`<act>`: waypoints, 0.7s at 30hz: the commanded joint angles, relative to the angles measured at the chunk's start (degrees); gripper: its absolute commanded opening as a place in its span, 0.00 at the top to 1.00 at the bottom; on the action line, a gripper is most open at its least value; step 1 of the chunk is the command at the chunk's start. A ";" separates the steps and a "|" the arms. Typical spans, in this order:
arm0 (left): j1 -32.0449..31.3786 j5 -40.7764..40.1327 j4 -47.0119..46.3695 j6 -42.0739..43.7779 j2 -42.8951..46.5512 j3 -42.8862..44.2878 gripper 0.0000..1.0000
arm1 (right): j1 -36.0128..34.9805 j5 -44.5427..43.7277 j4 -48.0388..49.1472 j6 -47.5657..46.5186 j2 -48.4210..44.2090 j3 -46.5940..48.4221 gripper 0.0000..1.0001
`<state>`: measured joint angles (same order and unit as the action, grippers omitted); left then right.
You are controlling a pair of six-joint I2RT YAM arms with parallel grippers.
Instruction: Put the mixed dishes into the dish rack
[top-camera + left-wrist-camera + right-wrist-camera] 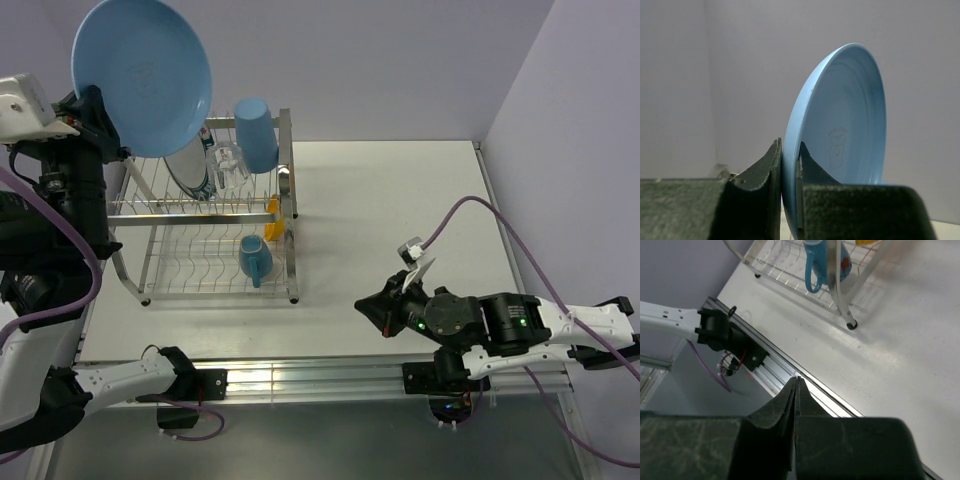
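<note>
My left gripper (95,108) is shut on the lower rim of the large blue plate (140,75), holding it up on edge above the far left end of the dish rack (190,212). In the left wrist view both fingers pinch the plate (840,130) between them, at the gripper (789,162). The rack's upper tier holds a blue tumbler (257,133), a clear glass (228,167) and a plate with a dark rim (190,167) standing on edge. A yellow-orange bowl (274,217) sits at the rack's right side. A light blue mug (254,259) lies in the lower tier. My right gripper (375,311) is shut and empty, high over the front part of the table.
In the right wrist view the shut right gripper (796,382) hangs over the aluminium rail (790,375) at the table's front, with the mug (822,262) and a rack foot (852,325) beyond. A purple cable (470,205) loops over the table on the right. Walls close the back and right.
</note>
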<state>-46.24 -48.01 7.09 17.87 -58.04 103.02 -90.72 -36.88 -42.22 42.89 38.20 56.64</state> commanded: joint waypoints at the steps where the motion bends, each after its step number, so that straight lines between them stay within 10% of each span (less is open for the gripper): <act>1: -0.17 -4.02 -14.54 6.12 3.11 -0.54 1.00 | 0.19 0.50 3.63 2.54 0.92 -1.71 1.00; 21: -0.08 -20.90 -38.38 37.07 3.11 -9.15 1.00 | 0.36 1.90 4.07 4.92 -3.39 -5.48 1.00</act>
<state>-46.22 -66.81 -25.15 49.28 -54.76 94.76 -90.72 -34.48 -39.64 46.15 35.86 52.47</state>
